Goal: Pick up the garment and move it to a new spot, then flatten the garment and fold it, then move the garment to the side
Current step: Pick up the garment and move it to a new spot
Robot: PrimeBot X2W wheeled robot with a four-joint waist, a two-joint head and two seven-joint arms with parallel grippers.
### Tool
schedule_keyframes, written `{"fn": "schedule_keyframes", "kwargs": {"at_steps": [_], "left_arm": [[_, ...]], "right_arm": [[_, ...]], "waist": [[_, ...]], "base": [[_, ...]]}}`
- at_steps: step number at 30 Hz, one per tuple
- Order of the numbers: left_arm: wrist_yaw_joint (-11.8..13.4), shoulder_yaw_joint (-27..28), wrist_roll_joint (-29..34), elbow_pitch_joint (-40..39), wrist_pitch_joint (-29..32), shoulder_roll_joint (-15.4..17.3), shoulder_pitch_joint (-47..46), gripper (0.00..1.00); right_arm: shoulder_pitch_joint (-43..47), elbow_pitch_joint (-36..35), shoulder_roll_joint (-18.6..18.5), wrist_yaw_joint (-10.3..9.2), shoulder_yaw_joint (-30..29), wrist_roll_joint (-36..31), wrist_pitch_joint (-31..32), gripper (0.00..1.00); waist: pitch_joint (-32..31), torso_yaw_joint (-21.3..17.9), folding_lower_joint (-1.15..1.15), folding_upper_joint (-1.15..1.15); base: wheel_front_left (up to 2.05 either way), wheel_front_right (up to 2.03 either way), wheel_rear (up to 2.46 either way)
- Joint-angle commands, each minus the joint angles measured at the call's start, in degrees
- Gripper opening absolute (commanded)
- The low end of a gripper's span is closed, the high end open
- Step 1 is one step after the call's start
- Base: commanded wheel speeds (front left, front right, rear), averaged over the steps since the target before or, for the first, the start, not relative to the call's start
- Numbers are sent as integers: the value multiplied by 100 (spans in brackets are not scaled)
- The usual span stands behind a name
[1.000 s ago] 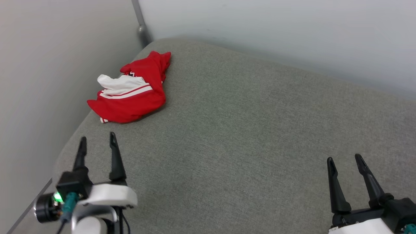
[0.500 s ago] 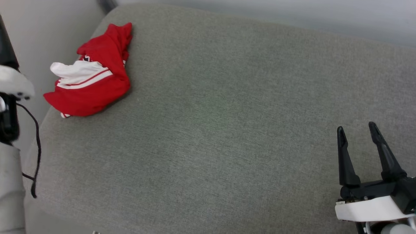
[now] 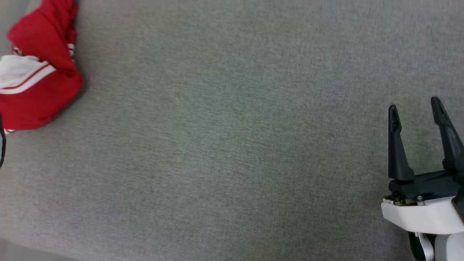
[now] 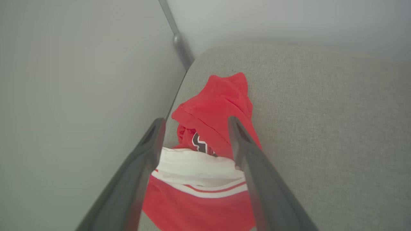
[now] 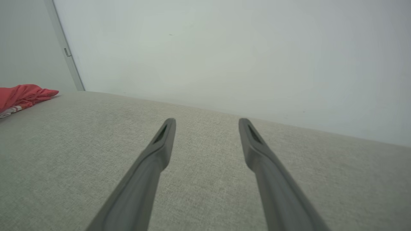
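The garment (image 3: 36, 78), a crumpled red jersey with a white sleeve and red-and-white striped trim, lies at the far left of the grey cushioned surface (image 3: 224, 145), near the corner of two walls. In the left wrist view my left gripper (image 4: 194, 123) hovers open over the garment (image 4: 208, 154), its fingers framing the bunched cloth without touching it; a bit of black lettering shows. My right gripper (image 3: 415, 105) stands open and empty at the right, far from the garment. The right wrist view shows my right gripper (image 5: 207, 123) open, with the garment (image 5: 22, 94) at the far left.
Pale walls (image 5: 224, 54) bound the surface at the back and left, meeting at a grey corner strip (image 4: 178, 38). The surface's left edge runs close beside the garment. Bare grey fabric stretches between the garment and my right gripper.
The head camera has tilted down and turned right, so the garment slid to the picture's left edge. My left gripper has left the head view, having moved across over the garment. Both grippers stay open.
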Motion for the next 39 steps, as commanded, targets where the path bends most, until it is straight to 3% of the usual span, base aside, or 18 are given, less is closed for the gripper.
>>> {"fn": "schedule_keyframes", "kwargs": {"at_steps": [1,9,19,20,21,32,37,39], "left_arm": [[4,-178,-409,17,486,204,-73,100],[1,-455,-1636,-11,1750,685,169,100],[0,-1154,-1931,176,2083,678,503,100],[0,-1300,-2000,305,2020,665,513,42],[-1,-1338,-2028,337,2008,670,497,0],[-4,-1589,-2354,-72,1453,1263,26,0],[-1,-1953,-2313,-585,1424,1521,-198,0],[0,-2343,-2232,-1096,1563,1696,-445,0]], "right_arm": [[-151,-127,3,-4,16,-98,-11,100],[-360,-475,3,-4,17,-267,-10,100],[-454,-677,3,-4,-1,-416,-11,100],[-419,-648,3,-4,-17,-429,-11,100],[-406,-631,3,-4,-27,-433,-11,100],[-223,-235,3,-4,-86,-267,-10,100],[-95,22,4,-4,-85,-41,-11,100],[30,231,4,-4,-37,144,-10,100]], "waist": [[380,-188,-1,0],[927,-363,-1,0],[1327,-398,-1,0],[1338,-394,-1,0],[1328,-391,-1,0],[625,-335,-1,0],[109,-375,-1,0],[-311,-489,-1,0]], "base": [[0,0,0],[0,0,0],[0,0,0],[0,0,0],[0,0,0],[0,0,0],[0,0,0],[0,0,0]]}}
